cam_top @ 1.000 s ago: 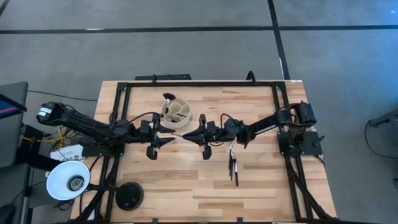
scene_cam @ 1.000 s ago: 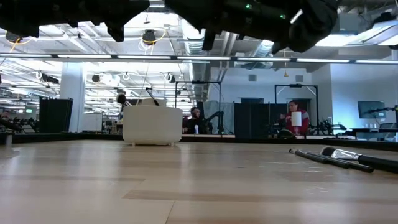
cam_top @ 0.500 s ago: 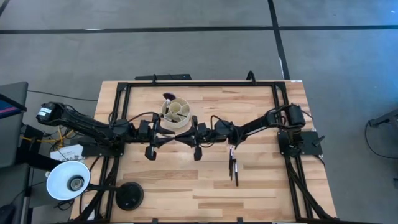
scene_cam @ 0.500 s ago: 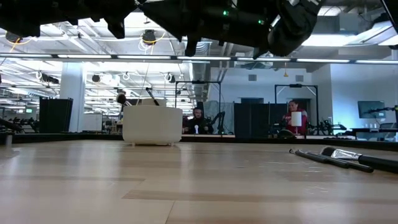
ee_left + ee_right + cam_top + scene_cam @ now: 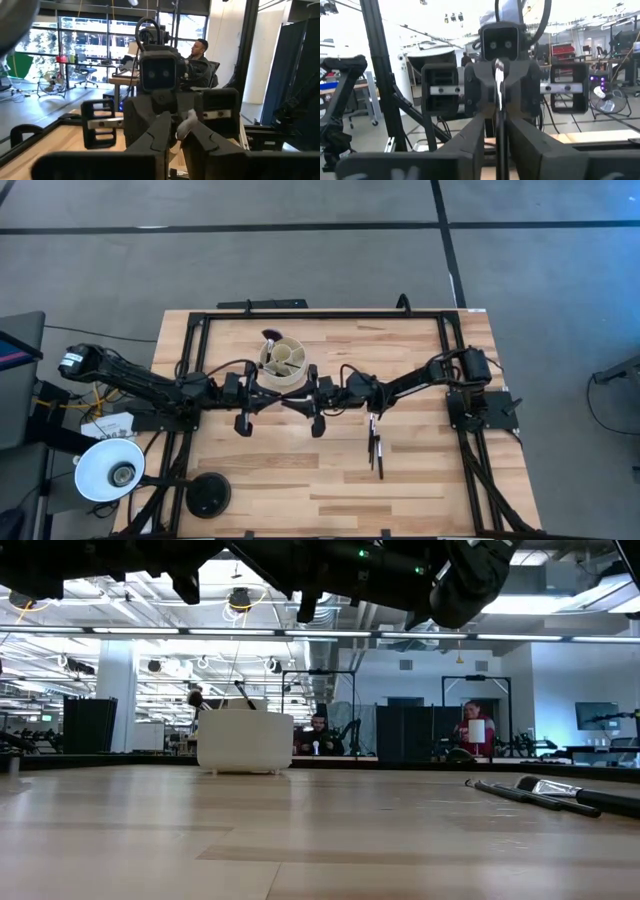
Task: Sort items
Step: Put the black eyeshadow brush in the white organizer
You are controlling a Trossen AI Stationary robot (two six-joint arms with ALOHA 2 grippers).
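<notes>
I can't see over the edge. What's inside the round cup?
The cup holds a fluffy brush at its rim and pale dividers. Its bottom is hidden, and the claws are just in front of its near edge.

High view: overhead, straight down on tabletop [image 5: 420,480].
Low view: tabletop level, facing room.
Wrist views: facing each other, close.

Both arms are dark, near-black, built of slim jointed links; black cables loop loosely along them; the left arm [image 5: 150,383] carries a white rectangular label near its shoulder; the right arm [image 5: 420,380] ends in a blocky black base. Each wrist bears a boxy black camera housing with two small lenses; ribbed black brackets with silvery strips flank it.
</notes>
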